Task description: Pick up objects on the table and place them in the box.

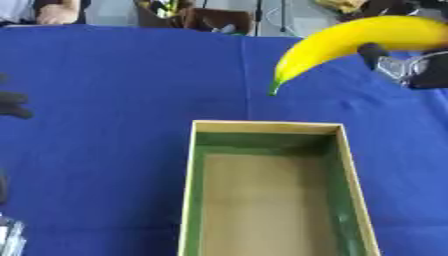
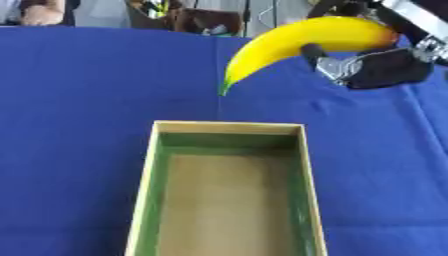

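The right hand (image 2: 381, 67), fingers curled around one end of the banana (image 2: 297, 42), holds it lifted beyond the empty box's (image 2: 144, 190) far edge, seemingly for placing inside.

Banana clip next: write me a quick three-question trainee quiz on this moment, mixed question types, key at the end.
1. True or false: the banana lies inside the box.
2. Which hand holds the banana? A) left hand B) right hand C) a person's hand
3. Fill in: the banana's green tip points toward the ____ of the view.

Key:
1. False; it is held in the air beyond the box's far rim, and the box holds nothing.
2. B; the left hand shows only at the left edge.
3. Lower left.
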Available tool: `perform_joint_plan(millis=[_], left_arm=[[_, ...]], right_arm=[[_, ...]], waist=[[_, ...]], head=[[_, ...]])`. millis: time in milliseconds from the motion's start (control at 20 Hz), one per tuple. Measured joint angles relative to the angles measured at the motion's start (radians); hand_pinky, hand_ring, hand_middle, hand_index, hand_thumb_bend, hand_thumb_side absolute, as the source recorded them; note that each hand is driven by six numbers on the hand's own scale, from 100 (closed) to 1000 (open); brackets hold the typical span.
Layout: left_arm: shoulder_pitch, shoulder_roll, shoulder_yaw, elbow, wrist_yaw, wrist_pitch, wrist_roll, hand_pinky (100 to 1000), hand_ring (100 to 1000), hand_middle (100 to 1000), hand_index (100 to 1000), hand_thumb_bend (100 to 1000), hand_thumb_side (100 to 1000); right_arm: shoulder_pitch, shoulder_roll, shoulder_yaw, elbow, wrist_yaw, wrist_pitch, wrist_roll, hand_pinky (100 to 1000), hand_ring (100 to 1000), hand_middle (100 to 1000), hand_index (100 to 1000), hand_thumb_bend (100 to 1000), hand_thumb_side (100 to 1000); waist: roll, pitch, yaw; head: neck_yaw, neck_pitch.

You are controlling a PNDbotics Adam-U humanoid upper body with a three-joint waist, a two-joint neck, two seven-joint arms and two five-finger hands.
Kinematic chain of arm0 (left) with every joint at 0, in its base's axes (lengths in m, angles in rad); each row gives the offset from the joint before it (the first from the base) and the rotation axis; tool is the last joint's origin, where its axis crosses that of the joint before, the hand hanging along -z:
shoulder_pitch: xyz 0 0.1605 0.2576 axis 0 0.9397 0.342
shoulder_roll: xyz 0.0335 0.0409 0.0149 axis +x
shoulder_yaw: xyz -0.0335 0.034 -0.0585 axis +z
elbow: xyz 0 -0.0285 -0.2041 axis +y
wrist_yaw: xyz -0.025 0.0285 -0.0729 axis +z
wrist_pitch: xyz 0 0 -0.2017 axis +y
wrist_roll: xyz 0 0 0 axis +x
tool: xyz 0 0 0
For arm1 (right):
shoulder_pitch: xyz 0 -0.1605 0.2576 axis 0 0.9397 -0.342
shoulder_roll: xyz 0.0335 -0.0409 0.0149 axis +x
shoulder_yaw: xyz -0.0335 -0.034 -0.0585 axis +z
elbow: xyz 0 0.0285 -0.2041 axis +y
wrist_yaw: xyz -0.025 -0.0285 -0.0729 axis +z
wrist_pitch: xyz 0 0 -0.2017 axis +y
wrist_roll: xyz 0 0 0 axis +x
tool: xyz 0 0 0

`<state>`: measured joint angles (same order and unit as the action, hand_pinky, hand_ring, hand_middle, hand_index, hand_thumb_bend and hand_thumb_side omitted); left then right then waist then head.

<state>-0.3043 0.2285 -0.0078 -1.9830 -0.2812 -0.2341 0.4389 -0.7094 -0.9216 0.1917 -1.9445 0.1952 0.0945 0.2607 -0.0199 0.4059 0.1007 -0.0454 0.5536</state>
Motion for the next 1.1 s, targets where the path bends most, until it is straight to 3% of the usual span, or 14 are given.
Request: perform_joint_plan(millis=[300, 750, 1100], left_arm=[[-0.002, 0.001, 0.018, 0.0, 0.0, -0.011, 0.056, 457, 559, 623, 825, 100, 1000], [-0.001, 0.01, 0.051, 0.0, -0.019, -0.01, 0.168, 479, 588, 649, 837, 102, 1000], [0.005, 0.018, 0.062, 0.0, -0.035, -0.008, 0.203, 481, 588, 650, 836, 107, 1000]], right_arm=[[-0.006, 0.008, 0.04, -0.036, 0.005, -0.001, 0.037, 668, 607, 360, 488, 100, 382], [-0.04, 0.078, 0.106, -0.036, 0.042, -0.018, 0.094, 664, 608, 360, 486, 100, 371], [-0.047, 0.127, 0.141, -0.036, 0.082, -0.024, 0.145, 664, 609, 360, 485, 100, 361]], waist=[[0.0, -0.004, 0.0], [0.0, -0.015, -0.003], [-0.001, -0.017, -0.007]], head=[[0.0, 0.009], [0.001, 0.017], [0.005, 0.017]])
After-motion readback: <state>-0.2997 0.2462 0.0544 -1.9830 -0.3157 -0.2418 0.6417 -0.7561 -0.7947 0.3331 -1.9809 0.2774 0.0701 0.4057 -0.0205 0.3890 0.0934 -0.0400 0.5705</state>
